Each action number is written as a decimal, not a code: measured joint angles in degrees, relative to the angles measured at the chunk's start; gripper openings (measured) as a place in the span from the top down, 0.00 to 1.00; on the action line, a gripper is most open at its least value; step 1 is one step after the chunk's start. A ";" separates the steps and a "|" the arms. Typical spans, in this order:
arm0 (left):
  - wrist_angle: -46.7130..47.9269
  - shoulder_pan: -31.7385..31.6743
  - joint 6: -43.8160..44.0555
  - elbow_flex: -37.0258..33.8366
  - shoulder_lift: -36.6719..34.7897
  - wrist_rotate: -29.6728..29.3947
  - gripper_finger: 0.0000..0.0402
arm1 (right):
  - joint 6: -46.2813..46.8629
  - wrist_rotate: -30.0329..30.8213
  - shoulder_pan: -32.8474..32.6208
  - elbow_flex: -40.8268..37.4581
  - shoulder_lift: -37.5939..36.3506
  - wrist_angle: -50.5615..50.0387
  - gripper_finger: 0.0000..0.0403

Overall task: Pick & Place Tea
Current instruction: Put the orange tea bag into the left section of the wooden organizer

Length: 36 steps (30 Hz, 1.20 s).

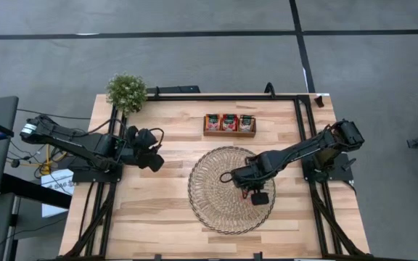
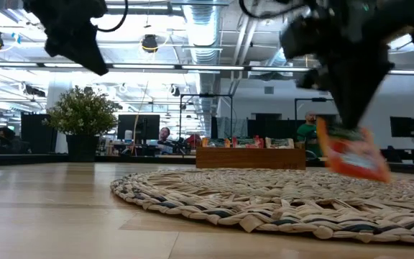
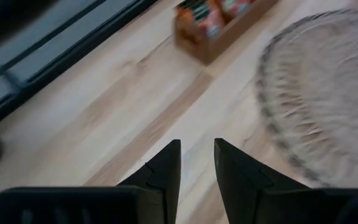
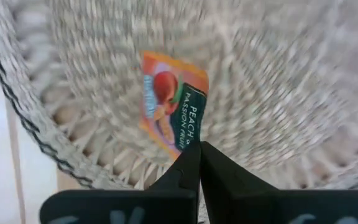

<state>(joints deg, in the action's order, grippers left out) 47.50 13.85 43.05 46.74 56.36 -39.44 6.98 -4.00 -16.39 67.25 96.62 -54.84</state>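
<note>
Right of centre in the high view, over the right part of the round woven mat (image 1: 227, 190), one tea sachet (image 4: 174, 110) hangs pinched by an edge between the pressed-together fingers of the right gripper (image 4: 199, 149). In the right wrist view the sachet is orange with a dark green label panel and sits against the pale weave of the mat. In the low view the same sachet (image 2: 351, 155) shows at the right of the frame, tilted, its lower corner just above the mat (image 2: 279, 198); whether it touches the weave cannot be told. In the high view the sachet is only a small reddish spot under the right gripper (image 1: 255, 194).

More sachets (image 1: 229, 122) stand in a row in the small wooden tray (image 1: 229, 133), which lies above the mat in the high view, near the table's far edge and apart from the mat. The low view shows the tray (image 2: 254, 157) at mid-frame behind the mat, with the sachet tops along its rim.

The left gripper (image 1: 151, 148) is moving at the left of the high view, over bare wooden table (image 1: 144, 210), well apart from the mat and tray. In the left wrist view its fingers (image 3: 166, 168) stand a little spread with nothing between them, bare wood below.

A small potted plant (image 1: 126, 91) sits at the table's upper left corner in the high view.
</note>
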 joint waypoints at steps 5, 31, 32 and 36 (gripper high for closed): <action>-9.98 0.02 -5.01 0.03 0.02 3.77 0.78 | -1.38 3.71 0.01 4.99 0.00 -1.29 1.00; -58.45 -3.91 -24.37 0.09 17.59 27.16 0.34 | -6.00 7.36 5.77 16.32 0.00 -1.16 1.00; -60.36 -3.91 -24.96 0.08 18.55 29.14 0.33 | -5.99 7.34 5.86 16.32 0.00 -1.27 1.00; -65.18 -3.97 -23.65 0.09 21.13 31.48 0.31 | -5.98 7.34 5.93 16.32 0.00 -1.30 1.00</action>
<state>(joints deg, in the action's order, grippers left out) -17.68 9.88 19.40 46.83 77.49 -7.96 1.01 3.34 -10.46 83.57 96.62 -56.14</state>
